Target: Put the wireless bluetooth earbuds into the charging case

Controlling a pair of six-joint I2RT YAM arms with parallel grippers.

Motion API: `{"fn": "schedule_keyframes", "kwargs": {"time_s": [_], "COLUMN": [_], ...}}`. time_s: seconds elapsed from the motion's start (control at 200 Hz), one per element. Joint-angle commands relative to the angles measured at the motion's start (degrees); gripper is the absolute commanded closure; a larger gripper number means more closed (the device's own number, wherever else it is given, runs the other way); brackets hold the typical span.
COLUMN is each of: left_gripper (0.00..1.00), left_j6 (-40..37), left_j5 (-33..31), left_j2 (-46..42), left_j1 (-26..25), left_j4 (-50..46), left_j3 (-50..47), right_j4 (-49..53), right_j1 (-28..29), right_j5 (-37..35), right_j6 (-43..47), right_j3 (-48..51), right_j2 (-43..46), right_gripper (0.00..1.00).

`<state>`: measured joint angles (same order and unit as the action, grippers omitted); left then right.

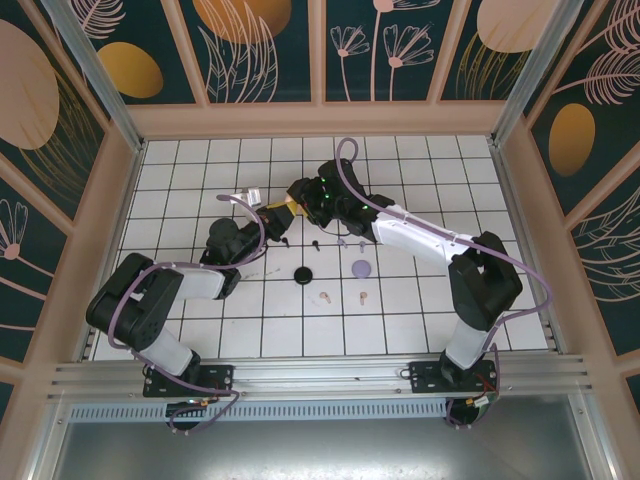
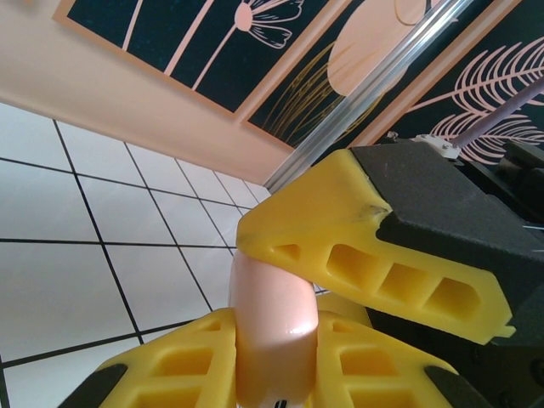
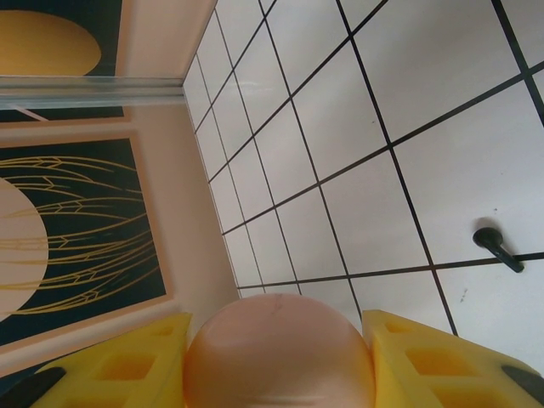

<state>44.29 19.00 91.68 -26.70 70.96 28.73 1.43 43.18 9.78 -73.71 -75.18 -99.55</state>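
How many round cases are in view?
3: black case mid-table, lavender case to its right, pink case gripped by left pincer and right pincer; others may be hidden.

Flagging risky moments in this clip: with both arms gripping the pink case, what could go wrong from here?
1. The pink case is glossy and rounded, pinched by the left jaws and right jaws at once; an uneven pull could squirt it free.
2. The yellow fingers crowd together on it and might collide.
3. A dropped case could scatter loose earbuds like the black earbud.
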Motion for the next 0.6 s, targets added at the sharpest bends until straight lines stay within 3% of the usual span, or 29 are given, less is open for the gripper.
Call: {"fn": "schedule_keyframes", "kwargs": {"time_s": [0.0, 0.13, 0.25, 0.345, 0.596], "left_gripper": [1.0, 1.0, 1.0, 1.0, 1.0], "left_j6": [2.92, 3.17, 2.91, 2.64, 0.88], "left_j5": [0.33, 0.46, 0.66, 0.77, 2.09], "left_j2": [1.22, 1.4, 1.33, 1.14, -0.46], "left_j1": [-0.9, -1.24, -1.28, -1.32, -1.33], "left_j4": [4.79, 4.98, 4.47, 3.89, -1.35], "left_j3": [1.02, 1.24, 1.33, 1.15, 2.17], "right_j4": [-4.77, -5.29, -6.53, -8.77, -6.88], "right_j1": [1.38, 1.08, -0.11, -1.79, -7.16], "right_j5": [4.28, 3.94, 3.2, 1.59, 0.29], "right_j6": [-2.05, -2.14, -1.85, -1.11, 9.12], "right_j3": [-0.19, 0.19, 1.22, 3.55, 11.79], "right_j2": [1.24, 1.99, 3.44, 6.12, 17.2], "right_gripper": [0.62, 0.56, 0.36, 0.25, 0.21]}}
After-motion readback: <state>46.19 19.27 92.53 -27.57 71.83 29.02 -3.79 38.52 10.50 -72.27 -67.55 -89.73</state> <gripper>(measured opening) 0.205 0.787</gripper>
